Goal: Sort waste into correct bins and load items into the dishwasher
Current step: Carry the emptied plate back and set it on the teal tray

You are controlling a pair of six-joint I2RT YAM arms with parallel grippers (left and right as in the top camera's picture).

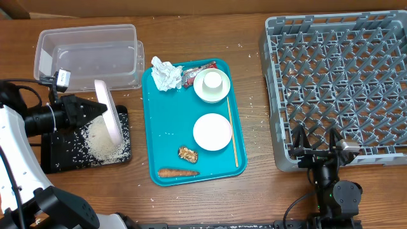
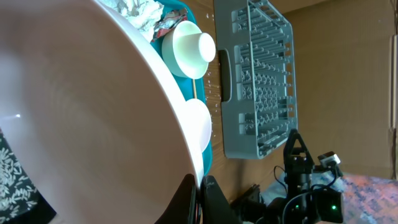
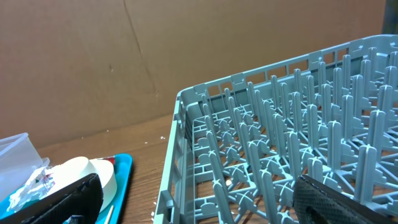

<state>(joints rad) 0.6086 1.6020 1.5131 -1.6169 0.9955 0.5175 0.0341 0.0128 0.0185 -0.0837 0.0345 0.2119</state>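
Teal tray (image 1: 165,127) separates black tray (image 1: 63,158) from rack (image 1: 337,76).

Under me is a brown wooden surface (image 1: 261,200) with a long grain that runs side to side, and it looks a little worn. Behind it, where I face, stands a plain cardboard panel (image 3: 74,56) that serves as a wall. It is matte brown, and a slanted crease (image 3: 140,56) runs down it. From overhead I see the same cardboard as a thin strip along the far edge. The light is soft and even and casts no hard shadows. Off the near corner there is a mottled pinkish patch (image 2: 373,190), too blurred for me to tell what it is.
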